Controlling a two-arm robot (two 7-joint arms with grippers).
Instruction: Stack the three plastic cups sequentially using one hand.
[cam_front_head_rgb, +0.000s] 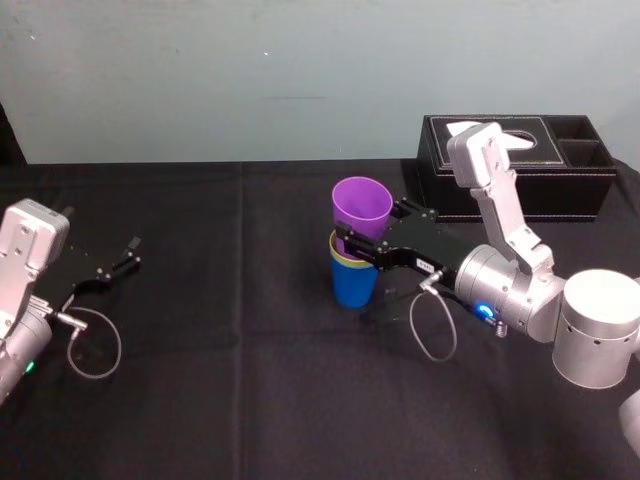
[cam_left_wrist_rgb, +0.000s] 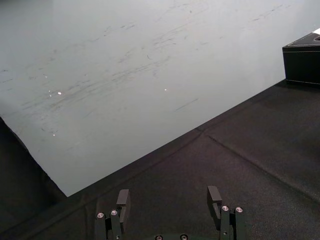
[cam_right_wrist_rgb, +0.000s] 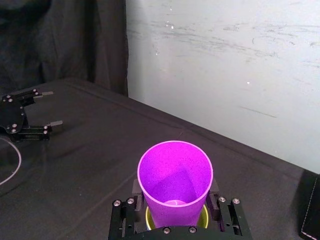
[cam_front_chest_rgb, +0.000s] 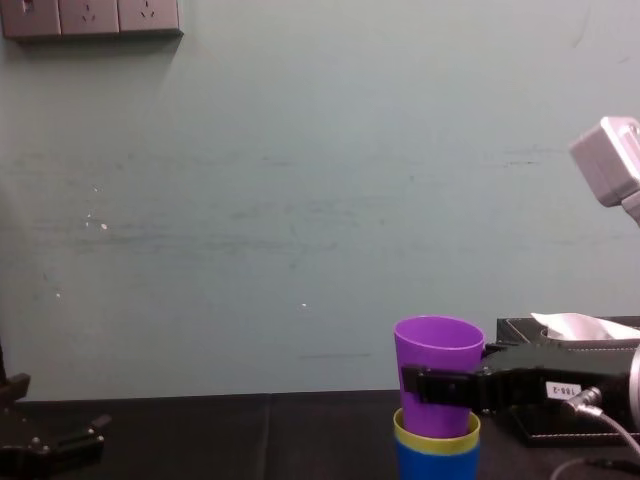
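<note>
The purple cup (cam_front_head_rgb: 360, 205) stands slightly tilted with its base set into the yellow-green cup (cam_front_head_rgb: 344, 261), which is nested in the blue cup (cam_front_head_rgb: 353, 286) on the black cloth. My right gripper (cam_front_head_rgb: 372, 232) reaches in from the right, shut on the purple cup's lower half, one finger on each side. In the right wrist view the purple cup (cam_right_wrist_rgb: 175, 175) sits between the fingers (cam_right_wrist_rgb: 225, 212), with the yellow-green rim (cam_right_wrist_rgb: 203, 218) just below. The chest view shows the purple cup (cam_front_chest_rgb: 438, 365) rising well above the yellow-green rim (cam_front_chest_rgb: 437, 438) and the blue cup (cam_front_chest_rgb: 437, 466). My left gripper (cam_front_head_rgb: 118, 258) rests open at the far left.
A black tissue box (cam_front_head_rgb: 520, 165) with a white tissue stands at the back right, behind the right arm. Loose grey cables (cam_front_head_rgb: 432, 330) loop near both wrists. A pale wall bounds the table's far edge. Bare black cloth lies between the left gripper and the cups.
</note>
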